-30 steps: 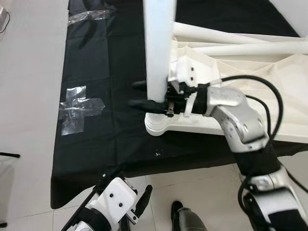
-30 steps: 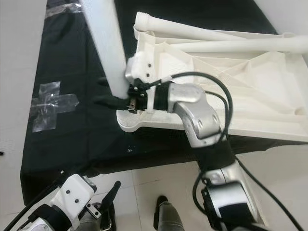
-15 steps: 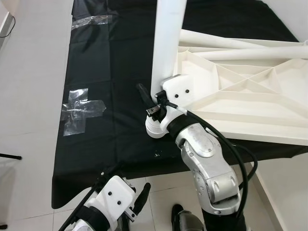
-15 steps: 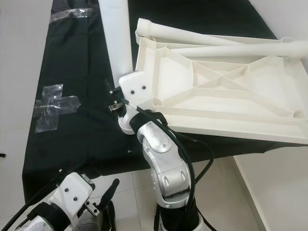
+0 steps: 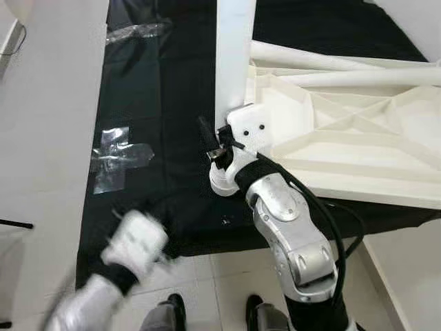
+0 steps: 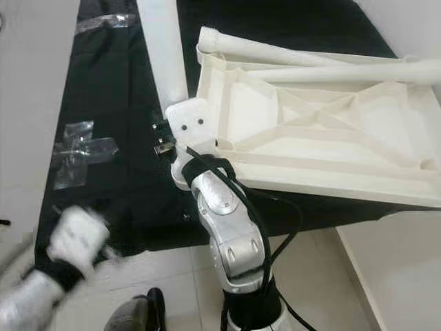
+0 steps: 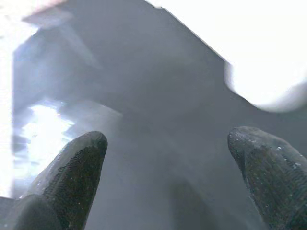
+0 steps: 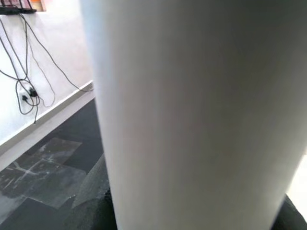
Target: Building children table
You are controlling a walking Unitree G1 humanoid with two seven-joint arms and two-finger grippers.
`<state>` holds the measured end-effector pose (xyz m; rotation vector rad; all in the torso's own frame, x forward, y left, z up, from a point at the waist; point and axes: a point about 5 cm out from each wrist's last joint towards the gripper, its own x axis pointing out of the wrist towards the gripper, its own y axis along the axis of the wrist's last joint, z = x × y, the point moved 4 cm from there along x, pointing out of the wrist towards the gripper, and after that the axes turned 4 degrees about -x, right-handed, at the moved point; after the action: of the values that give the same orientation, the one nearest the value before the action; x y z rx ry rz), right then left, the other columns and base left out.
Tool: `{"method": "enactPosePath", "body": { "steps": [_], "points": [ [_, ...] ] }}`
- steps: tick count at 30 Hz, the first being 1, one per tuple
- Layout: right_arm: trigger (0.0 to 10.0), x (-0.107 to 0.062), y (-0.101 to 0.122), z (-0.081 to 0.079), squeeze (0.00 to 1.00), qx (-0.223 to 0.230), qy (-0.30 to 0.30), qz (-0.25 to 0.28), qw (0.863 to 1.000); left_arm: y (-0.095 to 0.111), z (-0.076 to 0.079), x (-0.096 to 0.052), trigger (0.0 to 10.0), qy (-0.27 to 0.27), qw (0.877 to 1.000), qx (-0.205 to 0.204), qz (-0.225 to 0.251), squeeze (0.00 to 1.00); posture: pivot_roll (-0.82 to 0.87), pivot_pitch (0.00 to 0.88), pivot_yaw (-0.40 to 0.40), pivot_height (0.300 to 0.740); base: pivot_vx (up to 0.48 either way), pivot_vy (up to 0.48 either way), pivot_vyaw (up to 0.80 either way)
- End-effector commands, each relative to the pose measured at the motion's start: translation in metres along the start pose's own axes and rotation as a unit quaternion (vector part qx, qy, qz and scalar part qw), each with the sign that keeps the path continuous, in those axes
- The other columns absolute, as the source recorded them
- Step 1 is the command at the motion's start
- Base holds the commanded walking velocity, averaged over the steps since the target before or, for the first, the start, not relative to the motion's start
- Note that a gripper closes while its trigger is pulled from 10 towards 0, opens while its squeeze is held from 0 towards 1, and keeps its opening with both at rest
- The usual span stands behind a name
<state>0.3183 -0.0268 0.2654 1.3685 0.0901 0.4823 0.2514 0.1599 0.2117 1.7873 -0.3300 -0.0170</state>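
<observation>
The right gripper (image 5: pixel 215 146) sits at the near-left corner of the upturned white tabletop (image 5: pixel 358 148), its black fingers set around the foot of the upright table leg (image 5: pixel 234 55). The leg's white shaft sits close against the right wrist camera (image 8: pixel 201 110); whether the fingers press on it or merely flank it, I cannot tell.

The leg stands on end in the round corner socket (image 5: pixel 224 183), its long axis rising straight up from the tabletop, at right angles to it. Two further legs (image 5: pixel 324 58) lie flat along the far edge of the tabletop, well apart from either gripper. The tabletop rests underside-up on the black tablecloth.

The left gripper (image 5: pixel 134 241) is blurred, low at the near edge of the cloth, well short of the socket; its fingers (image 7: pixel 72 167) are spread with nothing between them.

Judgement: the right arm is the nearer by far, so seating or turning the leg about its vertical axis falls to it.
</observation>
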Motion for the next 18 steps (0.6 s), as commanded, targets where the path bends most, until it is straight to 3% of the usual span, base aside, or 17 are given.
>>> {"method": "enactPosePath", "body": {
  "steps": [1, 2, 3, 4, 5, 6, 7, 8, 9, 10, 11, 14, 15, 17, 18],
  "points": [
    [10.0, -0.003, -0.048, 0.003, 0.00, 0.014, -0.023, -0.104, 0.994, 0.010, -0.017, 0.008, 10.0, 0.014, 0.999, -0.030, 0.012, 0.00, 0.06, 0.284, 0.000, 0.740, 0.000, 0.000, 0.00],
    [10.0, -0.003, -0.048, 0.003, 0.00, 0.014, -0.023, -0.104, 0.994, 0.010, -0.017, 0.008, 10.0, 0.014, 0.999, -0.030, 0.012, 0.00, 0.06, 0.284, 0.000, 0.740, 0.000, 0.000, 0.00],
    [10.0, -0.001, -0.046, 0.000, 0.00, 0.017, -0.015, -0.096, 0.995, 0.050, -0.037, 0.029, 10.0, 0.003, 0.995, -0.054, 0.079, 0.00, 0.06, 0.274, 0.003, 0.740, 0.000, 0.000, 0.00],
    [10.0, -0.001, -0.046, 0.000, 0.00, 0.017, -0.015, -0.096, 0.995, 0.050, -0.037, 0.029, 10.0, 0.003, 0.995, -0.054, 0.079, 0.00, 0.06, 0.274, 0.003, 0.740, 0.000, 0.000, 0.00],
    [10.0, 0.000, -0.046, 0.000, 0.00, 0.018, -0.013, -0.093, 0.995, 0.065, -0.042, 0.034, 10.0, -0.009, 0.993, -0.062, 0.102, 0.00, 0.06, 0.274, 0.003, 0.740, 0.000, 0.000, 0.00],
    [10.0, 0.001, -0.045, -0.001, 0.00, 0.018, -0.009, -0.090, 0.996, 0.082, -0.042, 0.040, 10.0, -0.046, 0.988, -0.078, 0.126, 0.00, 0.06, 0.265, 0.007, 0.740, 0.000, 0.000, 0.00],
    [10.0, 0.001, -0.045, -0.001, 0.00, 0.018, -0.009, -0.090, 0.996, 0.082, -0.042, 0.040, 10.0, -0.046, 0.988, -0.078, 0.126, 0.00, 0.06, 0.265, 0.007, 0.740, 0.000, 0.000, 0.00],
    [10.0, 0.002, -0.044, -0.002, 0.00, 0.019, -0.008, -0.087, 0.996, 0.098, -0.037, 0.043, 10.0, -0.100, 0.979, -0.096, 0.146, 0.00, 0.06, 0.263, 0.008, 0.740, 0.000, 0.000, 0.00],
    [10.0, 0.002, -0.044, -0.002, 0.00, 0.019, -0.008, -0.087, 0.996, 0.098, -0.037, 0.043, 10.0, -0.100, 0.979, -0.096, 0.146, 0.00, 0.06, 0.263, 0.008, 0.740, 0.000, 0.000, 0.00],
    [10.0, 0.004, -0.043, -0.003, 0.00, 0.021, -0.006, -0.083, 0.996, 0.116, -0.029, 0.046, 10.0, -0.166, 0.965, -0.118, 0.167, 0.00, 0.06, 0.253, 0.008, 0.740, 0.000, 0.000, 0.00],
    [10.0, 0.004, -0.043, -0.003, 0.00, 0.021, -0.006, -0.083, 0.996, 0.116, -0.029, 0.046, 10.0, -0.166, 0.965, -0.118, 0.167, 0.00, 0.06, 0.253, 0.008, 0.740, 0.000, 0.000, 0.00],
    [10.0, 0.008, -0.039, -0.007, 0.00, 0.026, 0.000, -0.074, 0.997, 0.153, -0.012, 0.051, 10.0, -0.318, 0.915, -0.155, 0.194, 0.00, 0.06, 0.250, 0.014, 0.740, 0.000, 0.000, 0.00],
    [10.0, 0.008, -0.039, -0.007, 0.00, 0.026, 0.000, -0.074, 0.997, 0.153, -0.012, 0.051, 10.0, -0.318, 0.915, -0.155, 0.194, 0.00, 0.06, 0.250, 0.014, 0.740, 0.000, 0.000, 0.00],
    [10.0, 0.009, -0.037, -0.011, 0.00, 0.028, 0.006, -0.069, 0.997, 0.175, -0.001, 0.051, 10.0, -0.414, 0.872, -0.168, 0.197, 0.00, 0.06, 0.249, 0.025, 0.740, 0.000, 0.000, 0.00],
    [10.0, 0.009, -0.037, -0.011, 0.00, 0.028, 0.006, -0.069, 0.997, 0.175, -0.001, 0.051, 10.0, -0.414, 0.872, -0.168, 0.197, 0.00, 0.06, 0.249, 0.025, 0.740, 0.000, 0.000, 0.00]
  ]
}}
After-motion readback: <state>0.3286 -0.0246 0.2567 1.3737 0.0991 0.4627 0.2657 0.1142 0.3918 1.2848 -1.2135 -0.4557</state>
